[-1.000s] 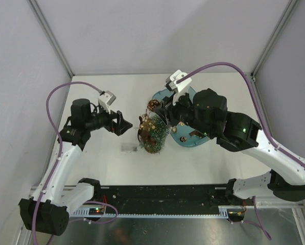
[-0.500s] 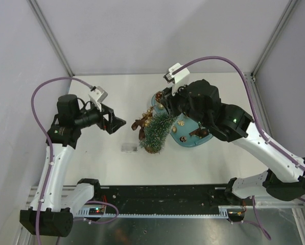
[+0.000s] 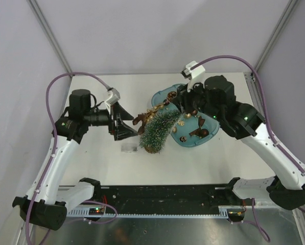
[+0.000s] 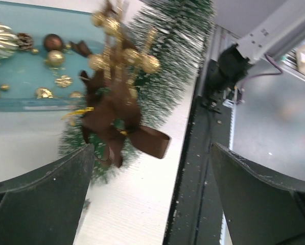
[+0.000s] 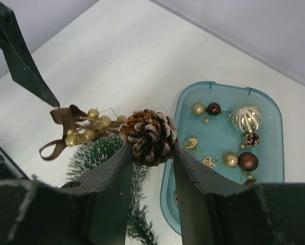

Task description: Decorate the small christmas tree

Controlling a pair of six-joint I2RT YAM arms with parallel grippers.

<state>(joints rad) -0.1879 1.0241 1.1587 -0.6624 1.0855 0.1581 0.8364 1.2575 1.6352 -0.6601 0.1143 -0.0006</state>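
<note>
The small christmas tree (image 3: 157,130) leans tilted on the table beside the teal tray (image 3: 209,133). A brown bow with gold berries (image 3: 143,117) hangs from the pine cone in my right gripper. My left gripper (image 3: 127,122) is open and empty, just left of the bow. In the left wrist view the bow (image 4: 116,120) and tree (image 4: 165,71) lie ahead of the open gripper (image 4: 152,153). My right gripper (image 3: 173,102) is above the tray's left end, opening, with the brown pine cone (image 5: 149,133) still between its fingers. The right wrist view shows that gripper (image 5: 149,149) above the tree (image 5: 103,155) and the bow (image 5: 73,131).
The teal tray (image 5: 193,199) holds several gold and brown baubles, a ribbed silver ball (image 5: 247,118) and a small pine cone (image 5: 251,139). A small clear piece (image 3: 128,148) lies on the table left of the tree's base. Grey walls enclose the table.
My left gripper has moved right, closer to the bow. My right arm has drawn back to the right with the pine cone. The tree leans further over.
</note>
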